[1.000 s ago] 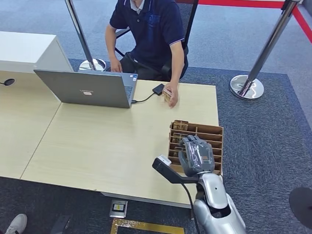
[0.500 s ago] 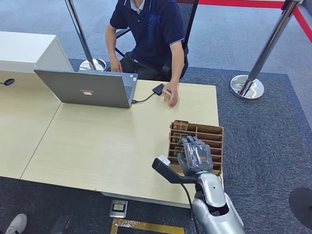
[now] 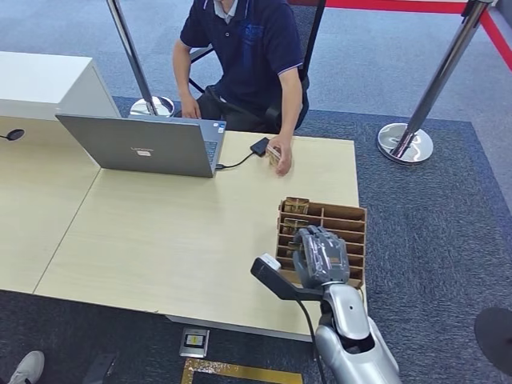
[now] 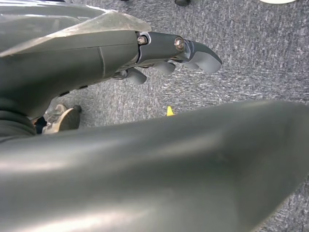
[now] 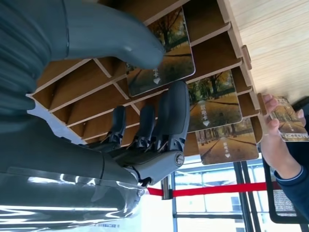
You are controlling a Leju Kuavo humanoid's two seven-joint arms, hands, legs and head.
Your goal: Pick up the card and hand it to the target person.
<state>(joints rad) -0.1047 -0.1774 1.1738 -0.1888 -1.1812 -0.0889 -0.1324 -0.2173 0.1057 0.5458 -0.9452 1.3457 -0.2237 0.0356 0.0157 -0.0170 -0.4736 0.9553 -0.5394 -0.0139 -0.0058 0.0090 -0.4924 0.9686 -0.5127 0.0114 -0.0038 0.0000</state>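
- Pale wood counter (image 3: 181, 232); grey laptop (image 3: 142, 146) at its far left, lid up, person (image 3: 247, 56) seated behind it, one hand (image 3: 281, 156) down on the counter with a card-like thing in it.
- Left hand (image 4: 171, 53): hangs over grey carpet, fingers loosely curled, nothing in it.
- Brown slotted card rack (image 3: 338, 220) sits near the counter's right edge, cards standing in the slots.
- Right hand (image 3: 320, 256) is over the rack's near rows; wrist view shows the thumb (image 5: 120, 41) on one face of an autumn-tree card (image 5: 164, 53), fingers (image 5: 175, 111) on the other side. Whether the pinch has closed on it I cannot tell.
- Step: grasping the card, card still in its slot.
- Next, by my read: firm up the pinch, draw the card straight up out of the slot without snagging neighbours, then reach across toward the person.
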